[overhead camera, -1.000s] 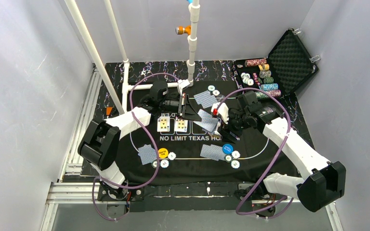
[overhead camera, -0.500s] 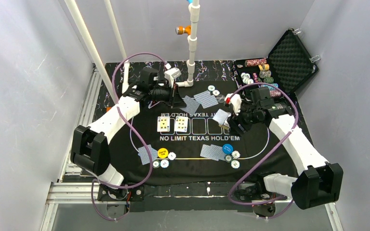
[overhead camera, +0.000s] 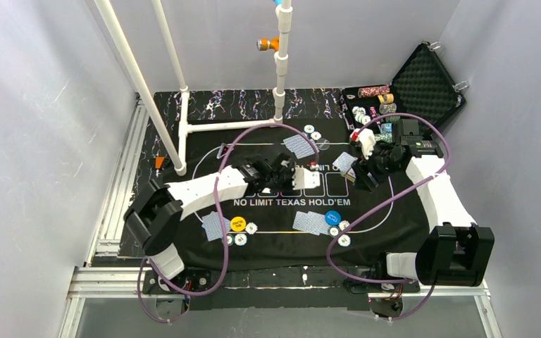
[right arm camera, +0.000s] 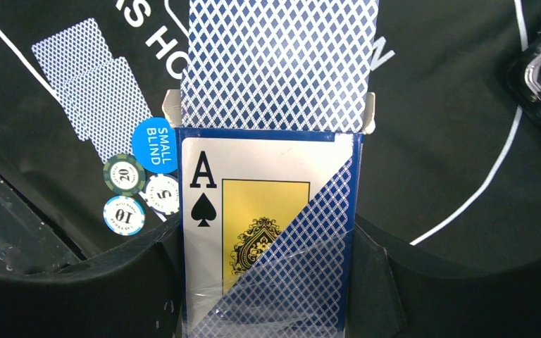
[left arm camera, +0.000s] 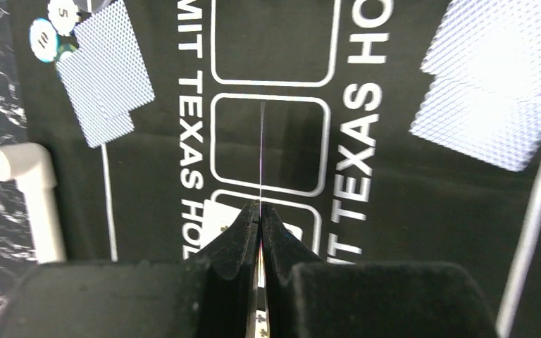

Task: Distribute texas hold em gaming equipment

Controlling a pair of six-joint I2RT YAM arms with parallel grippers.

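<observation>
Moved: left arm has swung from the mat's far-left corner to the row of printed boxes. Right arm has drawn back toward the case.
Left gripper: fingers pressed together on one card, seen edge-on, hanging over the middle box.
Right gripper: clamped on the deck box, flap open, blue-backed deck sticking out. It is held above the mat, near the case.
Near-left seat: left pair face down, yellow button touching it, three left chips just beside.
Near-right seat: right pair face down, blue button, three right chips.
Far seat: far pair face down, two far chips. A grey, see-through button lies there.
Board: part of a face-up card shows in the box under the left fingers. From above, the arm hides that end of the row. Middle box and next box are bare.
Done, as judged: three seats have cards and chips, three buttons are out, and the board is begun.
Left, as judged: lay the held card in the middle box, then fill the boxes beyond. Chip stacks sit in the case; whether more are owed cannot be told.
</observation>
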